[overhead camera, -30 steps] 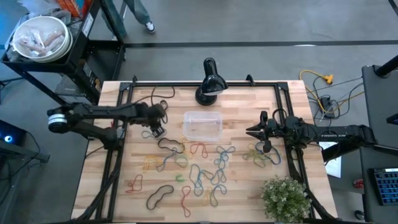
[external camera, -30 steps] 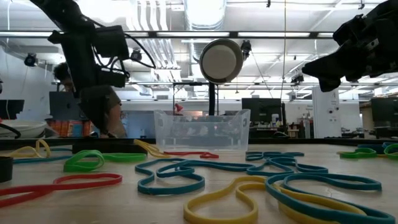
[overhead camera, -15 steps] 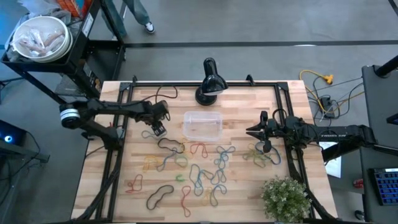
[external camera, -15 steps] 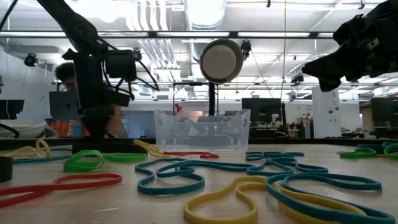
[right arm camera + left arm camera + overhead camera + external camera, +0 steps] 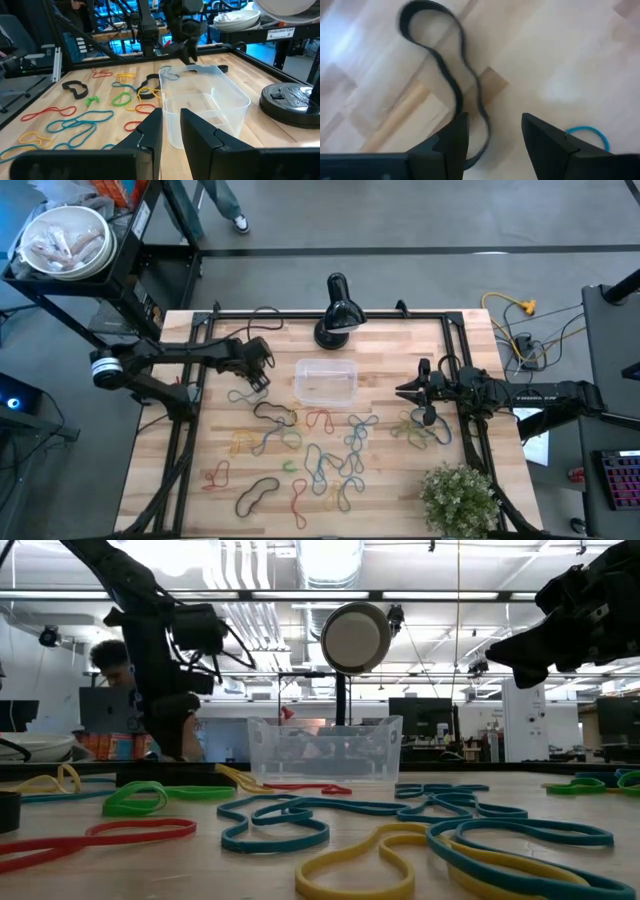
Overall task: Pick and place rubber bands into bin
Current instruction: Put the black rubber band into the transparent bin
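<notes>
Task progress: early. The bin [image 5: 325,381] appears empty; the rubber bands [image 5: 318,452] lie scattered on the worktop [image 5: 400,480]. The left pincer [image 5: 258,365] hovers just beside the bin, fingers parted moderately, holding nothing; a black band [image 5: 451,85] lies directly ahead. The right pincer [image 5: 421,392], narrowly parted and empty, waits on the bin's opposite side.

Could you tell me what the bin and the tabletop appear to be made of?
The bin looks like clear, glossy plastic: the wood shows through its walls. The tabletop looks like light butcher-block wood with a smooth matte finish, judging by its joined strips and grain.
</notes>
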Tool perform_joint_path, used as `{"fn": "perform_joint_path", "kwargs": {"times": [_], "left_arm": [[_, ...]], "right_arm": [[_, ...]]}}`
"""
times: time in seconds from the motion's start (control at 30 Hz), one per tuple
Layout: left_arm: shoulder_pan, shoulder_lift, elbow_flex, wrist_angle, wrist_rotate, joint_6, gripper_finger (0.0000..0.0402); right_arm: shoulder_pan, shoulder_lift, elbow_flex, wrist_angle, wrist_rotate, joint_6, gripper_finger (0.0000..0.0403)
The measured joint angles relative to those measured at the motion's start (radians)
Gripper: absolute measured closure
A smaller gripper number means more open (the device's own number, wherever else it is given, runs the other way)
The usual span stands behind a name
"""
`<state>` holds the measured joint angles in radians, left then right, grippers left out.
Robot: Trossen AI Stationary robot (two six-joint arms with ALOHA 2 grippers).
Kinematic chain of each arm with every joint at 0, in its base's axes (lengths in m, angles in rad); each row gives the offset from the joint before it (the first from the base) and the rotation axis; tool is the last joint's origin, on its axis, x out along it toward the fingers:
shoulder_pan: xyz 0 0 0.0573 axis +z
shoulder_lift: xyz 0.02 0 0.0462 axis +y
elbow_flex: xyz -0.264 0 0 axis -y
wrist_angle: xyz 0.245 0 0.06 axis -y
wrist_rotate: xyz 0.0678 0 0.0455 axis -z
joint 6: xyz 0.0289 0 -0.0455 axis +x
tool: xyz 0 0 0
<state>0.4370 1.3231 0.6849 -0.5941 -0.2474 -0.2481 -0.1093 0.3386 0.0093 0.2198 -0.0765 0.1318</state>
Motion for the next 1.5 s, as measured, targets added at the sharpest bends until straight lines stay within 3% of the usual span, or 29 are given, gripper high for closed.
{"fn": "perform_joint_path", "kwargs": {"times": [0.4,0.97,1.13,1.37,1.5], "left_arm": [[0.009,0.086,-0.012,-0.016,-0.063,-0.008,0.0235],[0.008,0.103,-0.015,-0.007,0.023,-0.016,0.024],[0.008,0.122,-0.014,0.0,0.04,-0.009,0.0285],[0.007,0.124,-0.013,-0.001,0.052,-0.003,0.0386],[0.007,0.114,-0.014,-0.007,0.039,0.002,0.0396]], "right_arm": [[0.0,0.006,0.0,0.0,0.0,0.019,0.0339],[0.0,0.006,0.0,0.0,0.0,0.014,0.0339],[0.0,0.006,0.0,0.001,-0.001,0.014,0.0339],[0.0,0.005,0.0,0.001,-0.001,0.018,0.0339],[0.0,0.005,0.0,0.001,-0.001,0.018,0.0339]]}}
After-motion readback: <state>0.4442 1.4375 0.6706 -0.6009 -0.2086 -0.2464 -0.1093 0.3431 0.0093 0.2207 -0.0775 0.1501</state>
